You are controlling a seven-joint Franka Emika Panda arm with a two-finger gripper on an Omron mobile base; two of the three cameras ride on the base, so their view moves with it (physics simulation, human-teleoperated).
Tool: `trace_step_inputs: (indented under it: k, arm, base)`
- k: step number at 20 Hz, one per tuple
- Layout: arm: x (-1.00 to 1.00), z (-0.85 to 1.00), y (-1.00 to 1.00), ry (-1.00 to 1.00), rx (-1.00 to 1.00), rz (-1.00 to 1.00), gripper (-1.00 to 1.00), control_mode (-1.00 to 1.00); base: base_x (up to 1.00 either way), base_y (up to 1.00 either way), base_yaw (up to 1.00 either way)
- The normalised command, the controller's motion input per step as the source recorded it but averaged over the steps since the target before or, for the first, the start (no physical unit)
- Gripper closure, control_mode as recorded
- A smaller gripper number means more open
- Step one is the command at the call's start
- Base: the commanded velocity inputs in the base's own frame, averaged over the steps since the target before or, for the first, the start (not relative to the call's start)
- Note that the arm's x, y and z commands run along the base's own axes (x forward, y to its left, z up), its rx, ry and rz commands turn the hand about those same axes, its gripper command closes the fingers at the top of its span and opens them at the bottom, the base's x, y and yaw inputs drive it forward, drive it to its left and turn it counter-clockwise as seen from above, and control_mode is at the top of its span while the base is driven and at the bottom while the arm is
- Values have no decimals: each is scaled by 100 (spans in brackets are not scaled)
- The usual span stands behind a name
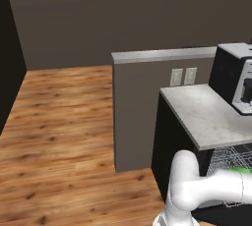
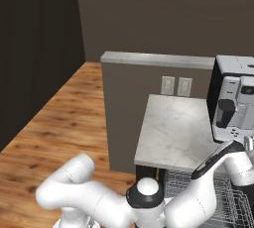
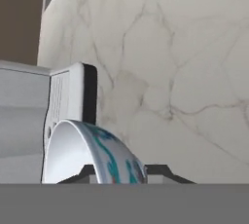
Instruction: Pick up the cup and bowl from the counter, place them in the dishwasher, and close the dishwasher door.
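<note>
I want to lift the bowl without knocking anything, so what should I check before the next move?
1. Grip: ok. The gripper is closed on the wall of the bowl, one fingertip on each side.
2. Bowl off the counter: cannot tell, its base is hidden.
3. Side clearance: not ok. The coffee machine stands right beside the bowl, so lift straight up, probably.
4. Cup: ok, it is in the dishwasher rack.
5. Rack reachable: ok, it is pulled out below the counter edge.
6. Free spot for the bowl: cannot tell, the arm covers much of the rack.
</note>
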Motion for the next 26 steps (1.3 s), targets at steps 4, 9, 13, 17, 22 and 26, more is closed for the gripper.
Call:
trace_step_inputs:
  k: [4, 9, 13, 17, 22, 26]
  arm:
    - [6, -26, 0, 1, 4, 0, 100, -100]
    - [-40, -2, 0, 0, 1, 0, 100, -100]
    - [-67, 0, 15, -2, 0, 0, 100, -100]
    - [-37, 0, 33, 0, 0, 0, 100, -100]
    - [-25, -16, 47, 0, 0, 1, 100, -100]
    - [-42, -24, 45, 0, 0, 1, 100, -100]
  base:
    - [0, 0, 0]
    - [0, 0, 0]
    - [0, 0, 0]
    - [0, 0, 0]
    - [0, 0, 0]
    - [0, 0, 0]
